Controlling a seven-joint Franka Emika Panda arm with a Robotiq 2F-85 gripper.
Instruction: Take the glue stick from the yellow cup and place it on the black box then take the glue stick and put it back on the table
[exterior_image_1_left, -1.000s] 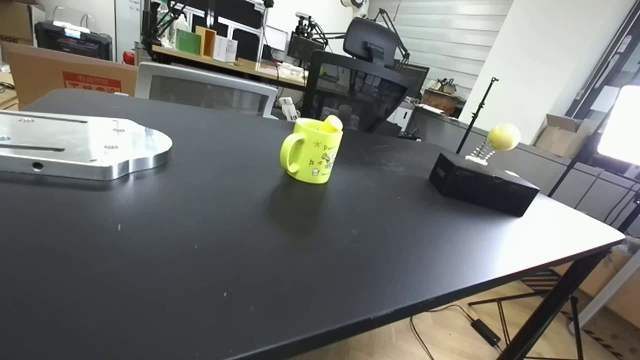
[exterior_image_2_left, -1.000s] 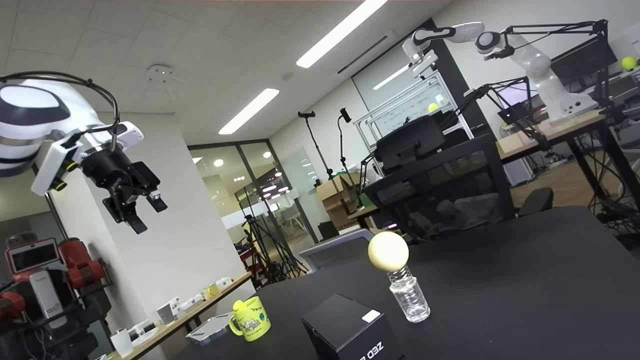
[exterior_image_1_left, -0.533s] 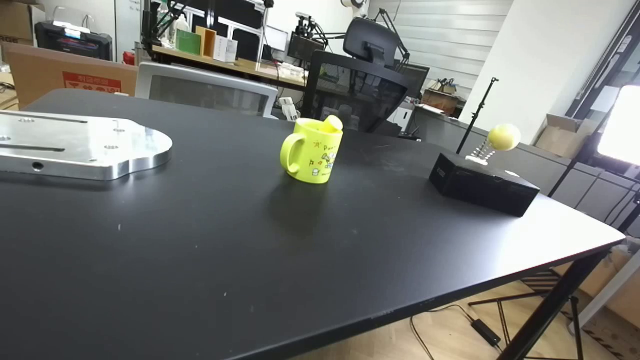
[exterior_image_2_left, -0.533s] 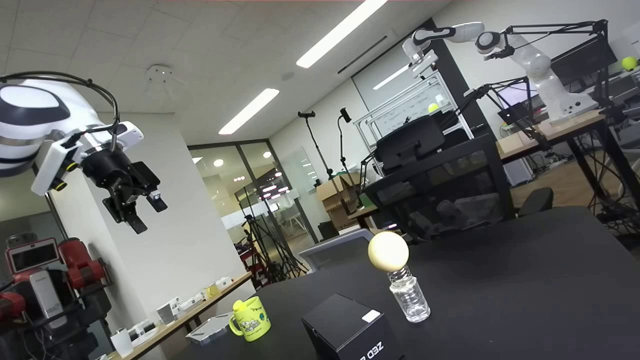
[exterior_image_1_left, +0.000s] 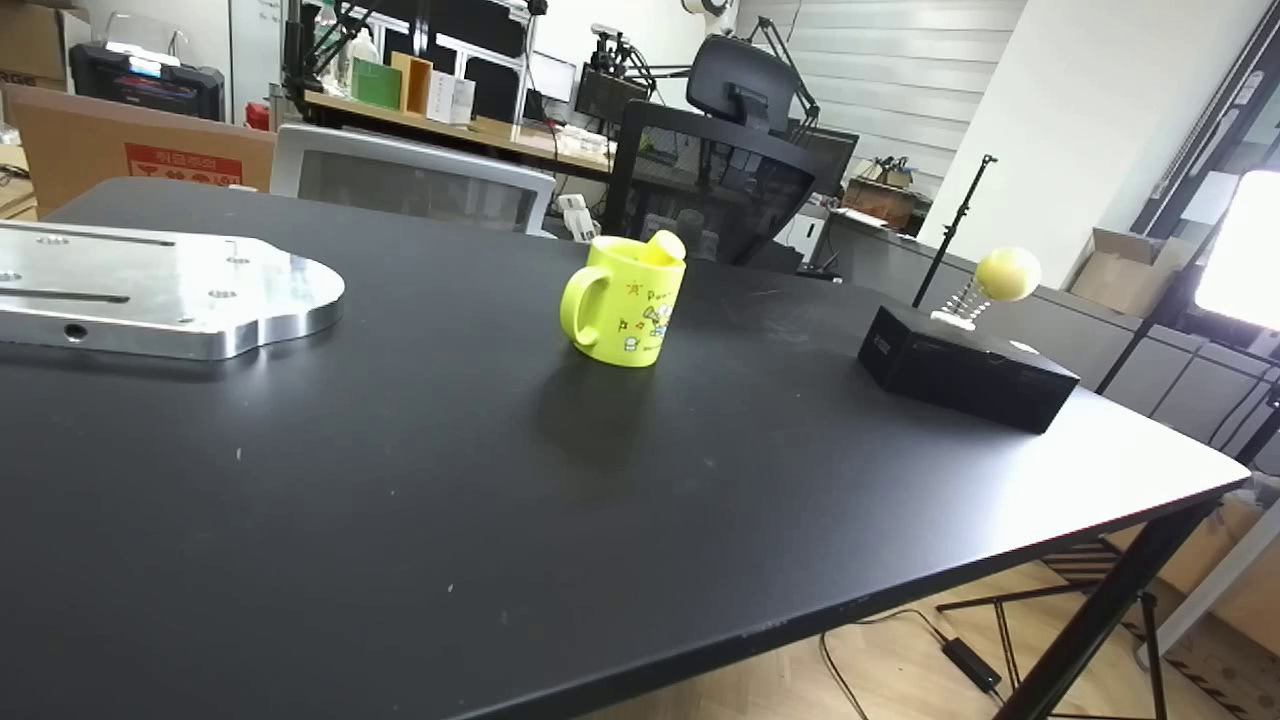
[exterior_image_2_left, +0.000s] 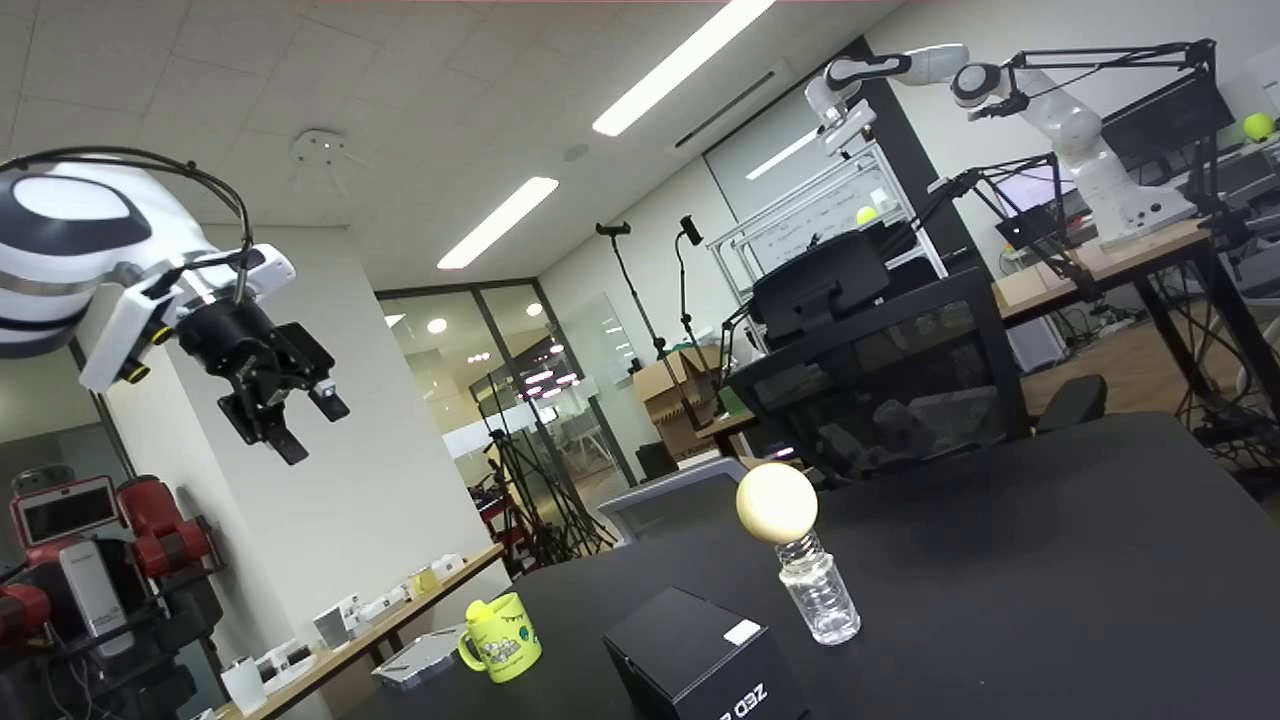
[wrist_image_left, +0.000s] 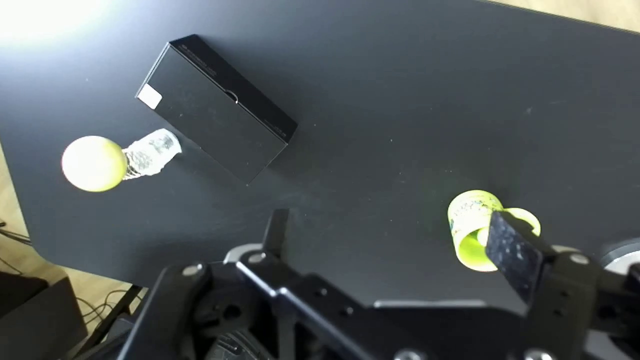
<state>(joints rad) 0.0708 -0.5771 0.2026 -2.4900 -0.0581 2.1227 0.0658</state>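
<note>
The yellow cup (exterior_image_1_left: 625, 305) stands upright on the black table (exterior_image_1_left: 450, 500); it also shows in an exterior view (exterior_image_2_left: 508, 648) and in the wrist view (wrist_image_left: 472, 210). The glue stick (exterior_image_1_left: 665, 246) leans inside it, its top above the rim (exterior_image_2_left: 478, 609); in the wrist view the finger partly hides the stick (wrist_image_left: 482, 236). The black box (exterior_image_1_left: 965, 372) lies on the table near one end, apart from the cup, also in the wrist view (wrist_image_left: 215, 115). My gripper (exterior_image_2_left: 311, 428) is open and empty, high above the table; in the wrist view its fingers (wrist_image_left: 387, 217) are wide apart.
A yellow ball (exterior_image_2_left: 777, 503) sits on a clear bottle (exterior_image_2_left: 820, 595) beside the black box. A silver metal plate (exterior_image_1_left: 160, 290) lies on the table on the cup's handle side. A mesh office chair (exterior_image_1_left: 710, 180) stands behind the table.
My gripper and arm have shifted a little to the right in an exterior view. The cup, glue stick and box have not moved.
</note>
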